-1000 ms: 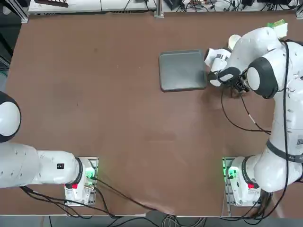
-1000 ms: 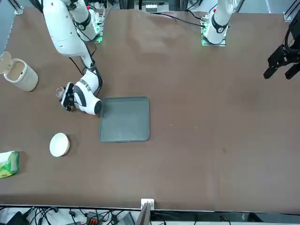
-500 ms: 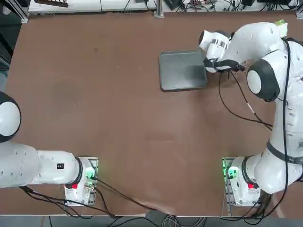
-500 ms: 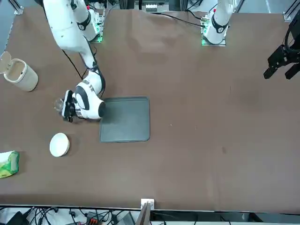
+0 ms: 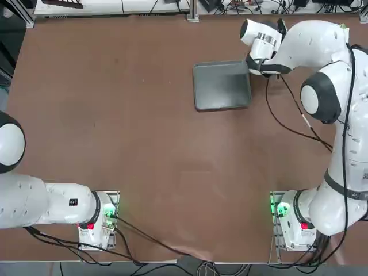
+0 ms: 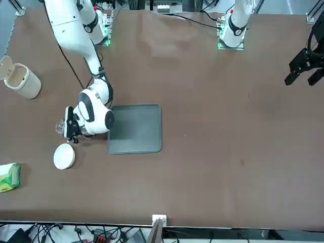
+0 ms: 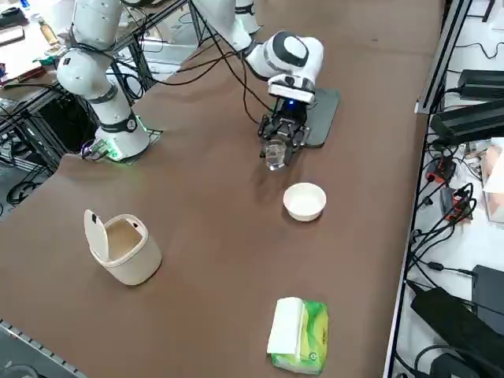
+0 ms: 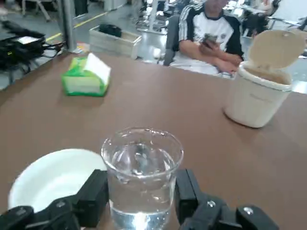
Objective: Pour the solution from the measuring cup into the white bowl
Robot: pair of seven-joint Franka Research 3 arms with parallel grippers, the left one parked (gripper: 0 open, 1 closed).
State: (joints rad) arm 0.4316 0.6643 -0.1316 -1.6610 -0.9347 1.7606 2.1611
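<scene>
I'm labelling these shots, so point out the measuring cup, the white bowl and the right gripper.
measuring cup (image 8: 141, 179): right wrist view, on its glass wall.
white bowl (image 7: 305, 200): right side view, on its inside.
right gripper (image 7: 277, 147): right side view, between fingertips, shut on the cup.

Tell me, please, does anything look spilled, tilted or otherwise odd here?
Nothing stands out. The right gripper holds the measuring cup upright near the white bowl, liquid inside, and the table shows no spill.

Brown table in a busy lab

The matte brown tabletop (image 5: 144, 132) fills the overhead view. Cables and power strips (image 7: 465, 118) run along the floor at 3 o'clock in the right side view. In the wrist view, a seated person in a striped shirt (image 8: 208, 36) sits at 12 o'clock.
</scene>
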